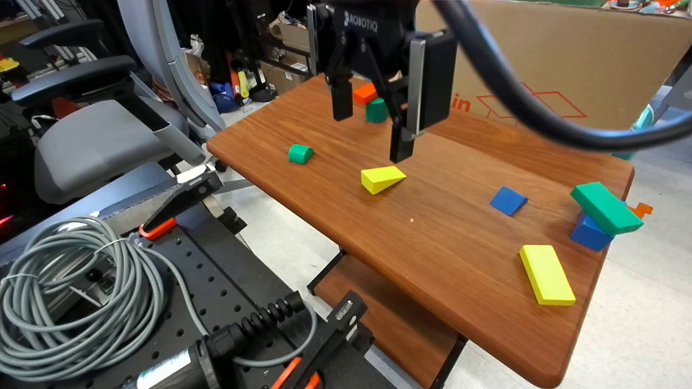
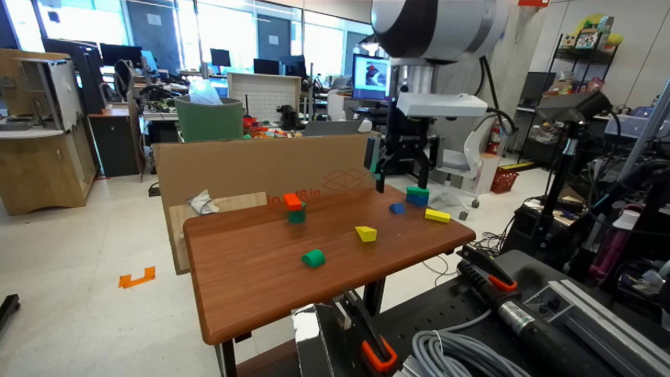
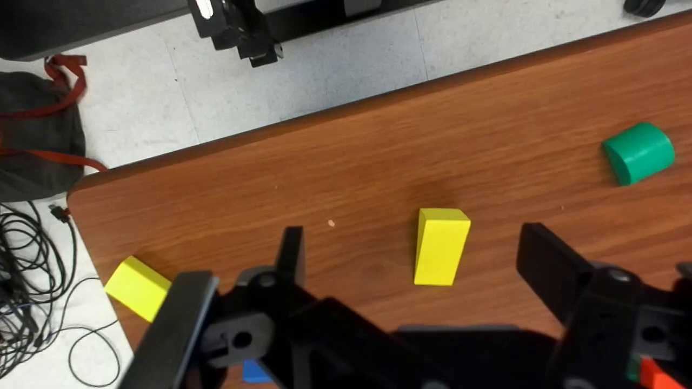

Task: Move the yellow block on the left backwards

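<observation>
The yellow block (image 1: 379, 178), a small bright wedge, lies on the wooden table. It also shows in an exterior view (image 2: 366, 234) and in the wrist view (image 3: 441, 251). My gripper (image 1: 372, 135) is open and empty, well above the table. It also hangs high in an exterior view (image 2: 401, 183). In the wrist view my gripper's fingers (image 3: 413, 232) stand wide apart, and the wedge shows in the gap between them, touching neither finger.
The table (image 1: 432, 243) also bears a green half-round block (image 1: 300, 154), an orange block (image 1: 365, 93) on a green one (image 1: 376, 111), a blue wedge (image 1: 508, 201), a longer flat yellow block (image 1: 547, 275), and a green block (image 1: 606, 207) on a blue one (image 1: 591, 233). A cardboard sheet (image 2: 251, 162) stands behind.
</observation>
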`<action>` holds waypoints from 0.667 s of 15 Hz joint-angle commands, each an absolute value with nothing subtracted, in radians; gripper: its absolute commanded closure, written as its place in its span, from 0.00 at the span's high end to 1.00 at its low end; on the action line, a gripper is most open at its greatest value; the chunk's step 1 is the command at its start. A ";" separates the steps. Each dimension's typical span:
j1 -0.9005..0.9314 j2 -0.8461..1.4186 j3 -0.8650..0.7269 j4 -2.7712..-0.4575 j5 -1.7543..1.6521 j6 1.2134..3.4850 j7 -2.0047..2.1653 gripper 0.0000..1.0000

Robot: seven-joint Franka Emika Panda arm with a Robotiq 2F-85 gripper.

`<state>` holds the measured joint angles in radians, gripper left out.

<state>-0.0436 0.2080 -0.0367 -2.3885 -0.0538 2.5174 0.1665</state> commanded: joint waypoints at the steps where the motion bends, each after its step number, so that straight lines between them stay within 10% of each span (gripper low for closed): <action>1: -0.014 0.334 -0.059 -2.304 -0.092 2.560 0.202 1.00; 10: 0.040 0.495 -0.100 -2.197 -0.109 2.592 0.222 1.00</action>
<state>0.0090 0.4408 -0.0735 -2.2463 -0.0837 2.5862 0.1910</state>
